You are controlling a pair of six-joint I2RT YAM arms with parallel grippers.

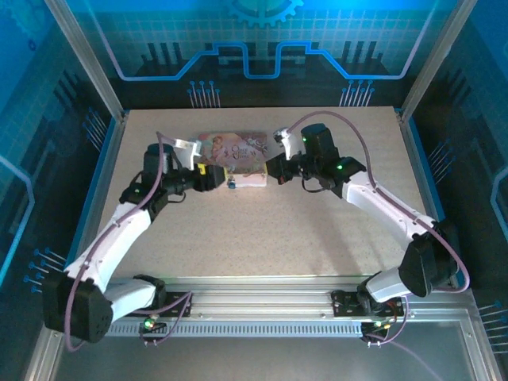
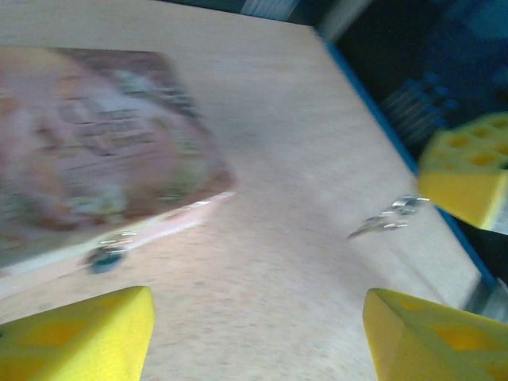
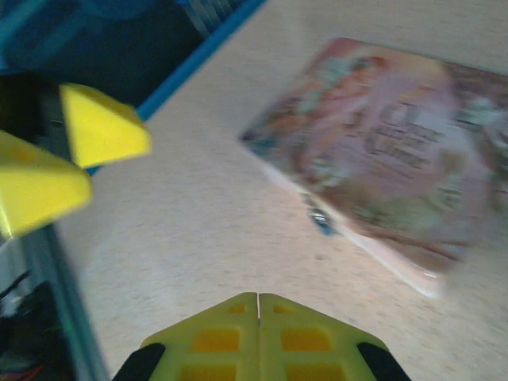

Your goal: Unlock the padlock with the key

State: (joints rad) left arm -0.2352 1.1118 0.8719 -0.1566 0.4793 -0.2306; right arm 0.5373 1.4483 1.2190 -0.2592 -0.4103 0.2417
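My left pincer (image 2: 258, 295) is released and empty, my right pincer (image 3: 258, 300) clenched. The padlock (image 2: 105, 255) hangs on the pink box's front. The key (image 2: 387, 221) glints at the right pincer's tip; gripped or not, I can't tell.

The padlock (image 1: 231, 185) hangs from the box's (image 1: 234, 155) near side, between the left gripper (image 1: 213, 176) and the right gripper (image 3: 258, 302), with the key (image 2: 389, 220) apart from it, nearer the right one.

Blurring the pink box (image 2: 103, 151) past reading; smearing the padlock (image 2: 105, 258) into a blue spot, the key (image 2: 389, 218) into a grey streak.
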